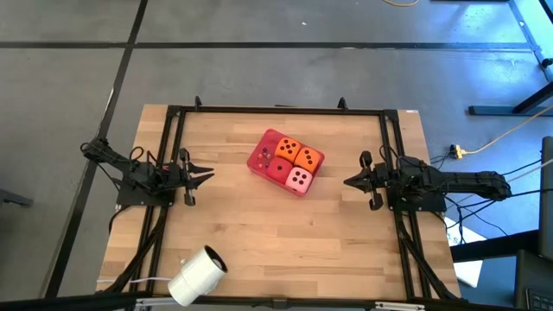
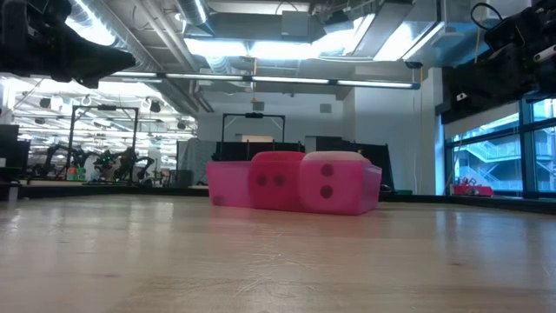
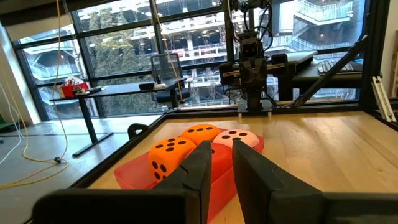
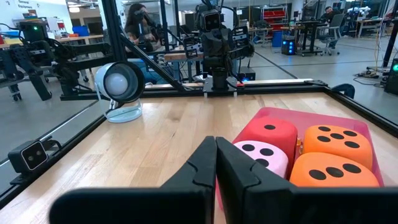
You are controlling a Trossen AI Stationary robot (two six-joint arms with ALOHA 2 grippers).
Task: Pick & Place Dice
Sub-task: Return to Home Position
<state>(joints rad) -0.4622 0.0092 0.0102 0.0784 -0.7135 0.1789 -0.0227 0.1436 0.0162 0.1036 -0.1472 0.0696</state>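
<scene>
Four dice sit together in a flat red tray (image 1: 262, 155) at the middle of the table. They are two orange dice (image 1: 289, 149) (image 1: 308, 159), a red die (image 1: 279, 169) and a pink die (image 1: 299, 180). In the low view the red die (image 2: 276, 181) and the pink die (image 2: 334, 183) face me. My left gripper (image 1: 207, 175) waits level at the table's left side, pointing at the tray, with a narrow empty gap (image 3: 222, 149) between its fingers. My right gripper (image 1: 348, 182) waits level at the right side, shut (image 4: 216, 142) and empty.
A white cylindrical device (image 1: 197, 276) lies near the front left edge. A black metal frame (image 1: 276, 110) runs around the tabletop. Bare wood lies between each gripper and the tray. A person (image 4: 137, 22) shows in the room beyond the table.
</scene>
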